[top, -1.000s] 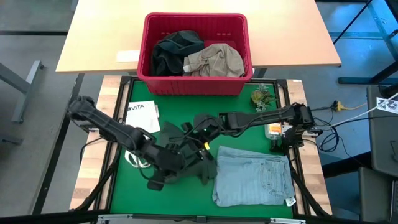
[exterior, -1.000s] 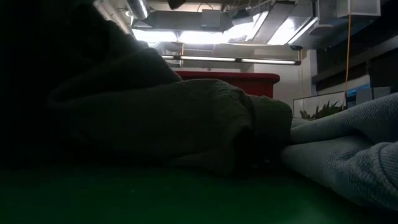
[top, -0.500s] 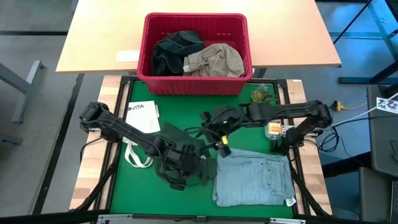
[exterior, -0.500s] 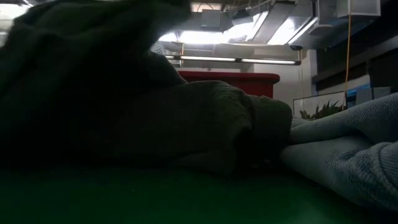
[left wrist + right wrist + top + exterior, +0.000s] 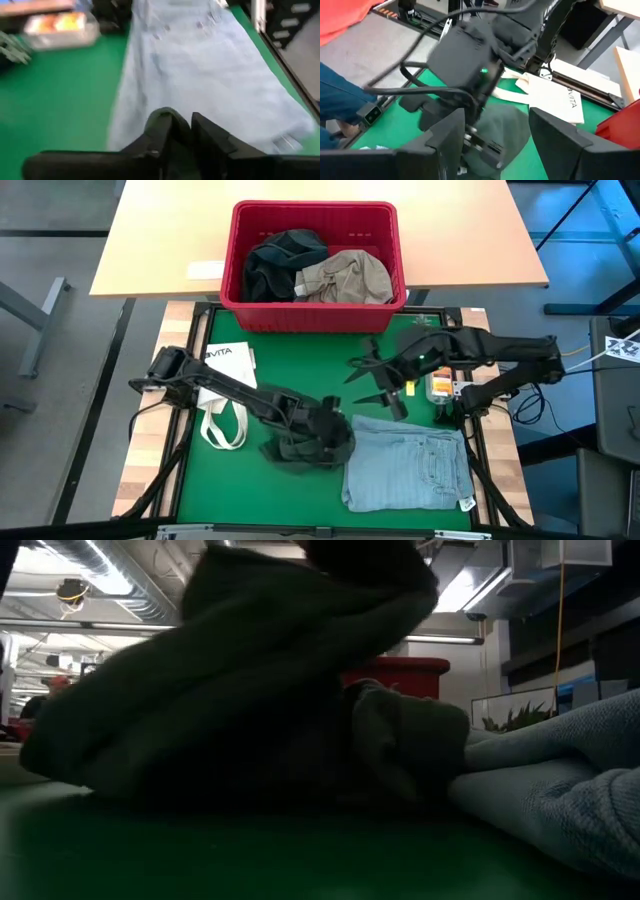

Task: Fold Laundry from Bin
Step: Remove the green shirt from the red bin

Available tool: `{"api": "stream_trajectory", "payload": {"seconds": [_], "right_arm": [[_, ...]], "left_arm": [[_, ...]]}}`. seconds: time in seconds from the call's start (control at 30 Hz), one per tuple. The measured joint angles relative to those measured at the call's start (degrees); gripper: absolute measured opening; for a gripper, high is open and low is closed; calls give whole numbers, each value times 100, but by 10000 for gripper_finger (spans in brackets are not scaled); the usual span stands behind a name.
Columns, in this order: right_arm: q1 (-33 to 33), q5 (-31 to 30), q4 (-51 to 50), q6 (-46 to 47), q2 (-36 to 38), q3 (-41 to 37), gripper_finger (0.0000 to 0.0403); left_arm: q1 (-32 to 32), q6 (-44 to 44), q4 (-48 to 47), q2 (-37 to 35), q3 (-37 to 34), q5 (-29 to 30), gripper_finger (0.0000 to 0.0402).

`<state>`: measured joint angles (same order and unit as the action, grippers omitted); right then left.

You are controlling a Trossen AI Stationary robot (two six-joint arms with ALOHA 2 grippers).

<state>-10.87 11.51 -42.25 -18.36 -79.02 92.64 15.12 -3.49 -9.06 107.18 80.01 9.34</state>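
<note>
White tote bag (image 5: 222, 395) lies at the left of the green mat (image 5: 300, 375) in the high view. In the lower centre, the left gripper (image 5: 335, 438) presses on a dark green garment (image 5: 300, 448); its fingers (image 5: 159, 131) are nearly together around a fold of it. Just right lie folded light blue jeans (image 5: 410, 468). Above them, the right gripper (image 5: 385, 380) hangs wide open and empty. At top centre, the red bin (image 5: 314, 315) holds dark and khaki pieces.
</note>
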Motion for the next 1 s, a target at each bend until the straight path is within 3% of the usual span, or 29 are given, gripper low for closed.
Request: {"api": "stream_trajectory", "payload": {"seconds": [0.17,0.37,0.63,0.8,1.0], "right_arm": [[0,0,-4,40,116,0,220],[2,0,-73,51,117,0,220],[2,2,-371,55,117,-2,221],[2,2,-509,55,117,-2,221],[2,4,-515,55,117,-2,221]], "left_arm": [[-338,68,531,-2,0,60,123],[-559,-192,526,-374,0,34,165],[-443,-179,-1193,-1596,4,-219,163],[-62,-1494,-2547,-2079,4,-538,150],[623,-3644,-3577,-2029,4,-739,141]]}}
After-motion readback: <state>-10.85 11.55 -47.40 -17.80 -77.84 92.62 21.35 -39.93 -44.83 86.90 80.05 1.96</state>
